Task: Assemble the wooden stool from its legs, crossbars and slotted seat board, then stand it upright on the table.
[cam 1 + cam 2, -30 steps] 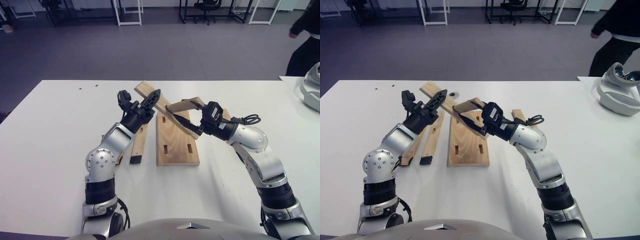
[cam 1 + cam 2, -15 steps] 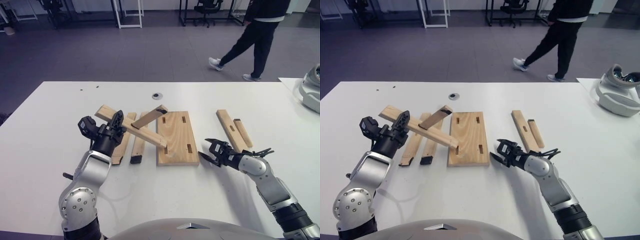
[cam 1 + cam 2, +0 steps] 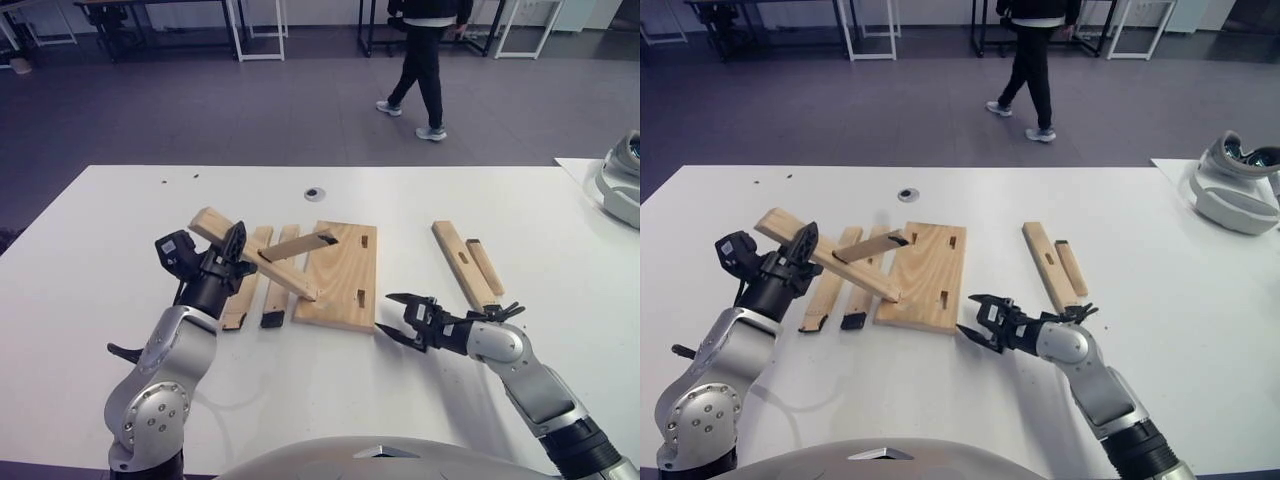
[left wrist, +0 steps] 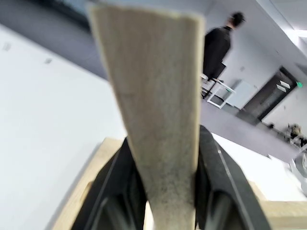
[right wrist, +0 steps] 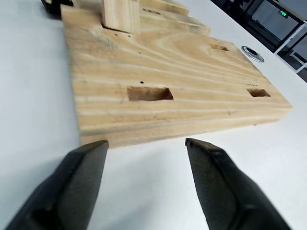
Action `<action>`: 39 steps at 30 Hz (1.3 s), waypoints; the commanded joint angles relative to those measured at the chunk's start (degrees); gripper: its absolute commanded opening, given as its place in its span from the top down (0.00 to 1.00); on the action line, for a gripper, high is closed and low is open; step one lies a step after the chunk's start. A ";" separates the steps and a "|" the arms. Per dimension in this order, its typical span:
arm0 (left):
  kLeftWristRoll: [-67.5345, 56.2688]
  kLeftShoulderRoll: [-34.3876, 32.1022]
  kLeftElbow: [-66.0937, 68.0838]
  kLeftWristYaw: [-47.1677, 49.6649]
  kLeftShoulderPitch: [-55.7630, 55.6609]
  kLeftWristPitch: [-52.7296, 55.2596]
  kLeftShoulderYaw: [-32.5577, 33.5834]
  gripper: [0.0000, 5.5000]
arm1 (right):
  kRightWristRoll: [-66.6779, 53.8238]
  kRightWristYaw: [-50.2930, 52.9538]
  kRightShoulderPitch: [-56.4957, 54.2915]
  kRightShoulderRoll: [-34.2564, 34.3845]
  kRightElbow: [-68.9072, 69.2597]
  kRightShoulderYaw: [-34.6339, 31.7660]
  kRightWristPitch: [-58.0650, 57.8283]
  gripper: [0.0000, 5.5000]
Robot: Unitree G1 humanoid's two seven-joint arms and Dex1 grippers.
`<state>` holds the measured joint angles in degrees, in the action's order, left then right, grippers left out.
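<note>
Nearest the robot, the right gripper [image 3: 386, 313] hovers low over the worktop [image 3: 120, 220], fingers [image 5: 76, 187] spread wide and tips just short of the slotted seat board's [image 3: 350, 280] right edge. The board lies flat, its long axis running away from the robot and skewed slightly right. The left gripper [image 3: 233, 251] pinches a wooden leg [image 3: 270, 268] between its fingers [image 4: 117, 191]. The leg slants from far left to near right, its lower end at the board's left edge. Two spare legs [image 3: 275, 290] lie alongside.
</note>
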<state>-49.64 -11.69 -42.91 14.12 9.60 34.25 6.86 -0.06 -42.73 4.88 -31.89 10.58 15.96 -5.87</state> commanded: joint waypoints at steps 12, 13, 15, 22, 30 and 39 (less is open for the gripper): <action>18.85 -12.79 4.03 -2.87 -5.63 13.25 -18.85 0.82 | 2.54 4.87 -4.06 3.18 -2.53 -1.20 -0.78 0.45; 20.05 -13.10 4.25 -3.52 -5.49 13.10 -19.96 0.82 | 2.87 5.15 -4.19 3.38 -2.84 -1.24 -0.84 0.45; 21.90 -12.42 5.00 -3.96 -5.88 12.22 -20.40 0.81 | 3.24 5.60 -4.54 3.83 -3.34 -1.16 -0.77 0.45; 24.79 -9.24 2.02 -6.93 -11.66 6.59 -18.16 0.65 | 2.26 9.14 -4.41 5.51 -4.76 -4.18 -1.66 0.45; 13.61 0.36 -3.35 -10.17 -11.62 6.64 -11.43 0.40 | -1.25 10.16 -2.95 6.77 -5.69 -8.48 -3.49 0.45; -10.66 2.26 -8.34 2.14 -24.47 16.06 -2.73 0.23 | -0.37 13.03 -5.83 4.47 -10.04 -14.80 -3.32 0.45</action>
<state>-56.21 -7.03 -49.56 13.92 -10.72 48.54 1.91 -0.68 -31.14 0.71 -26.49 2.09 2.91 -8.61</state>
